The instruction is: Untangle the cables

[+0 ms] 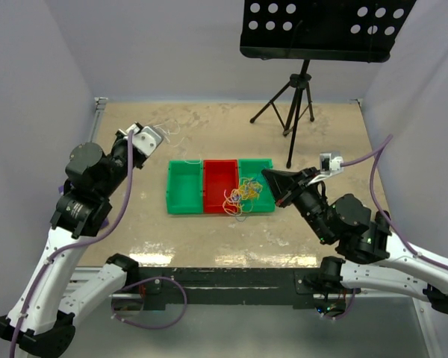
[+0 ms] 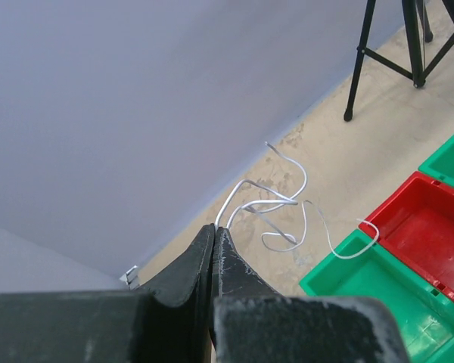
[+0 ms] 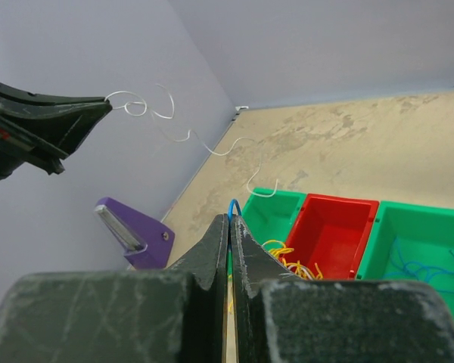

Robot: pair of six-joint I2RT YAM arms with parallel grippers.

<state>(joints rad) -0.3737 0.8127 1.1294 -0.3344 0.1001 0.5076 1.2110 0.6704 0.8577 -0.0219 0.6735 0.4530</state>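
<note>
My left gripper (image 1: 143, 131) is shut on a thin white cable (image 1: 166, 131) and holds it up at the back left. In the left wrist view the white cable (image 2: 276, 203) loops out from the shut tips (image 2: 214, 227) and its end hangs at the left green bin (image 2: 340, 283). My right gripper (image 1: 267, 176) is over the right green bin (image 1: 263, 204). In the right wrist view it (image 3: 231, 218) is shut on a blue cable (image 3: 234, 203). A tangle of yellow cables (image 1: 240, 197) lies across the red bin (image 1: 218, 165) and right green bin, and it also shows in the right wrist view (image 3: 286, 257).
Three bins stand in a row mid-table: left green (image 1: 184, 209), red, right green. More blue cable (image 3: 418, 265) lies in the right green bin. A black tripod (image 1: 295, 97) with a perforated stand top (image 1: 321, 30) stands at the back right. A purple piece (image 3: 132, 227) shows by my left arm.
</note>
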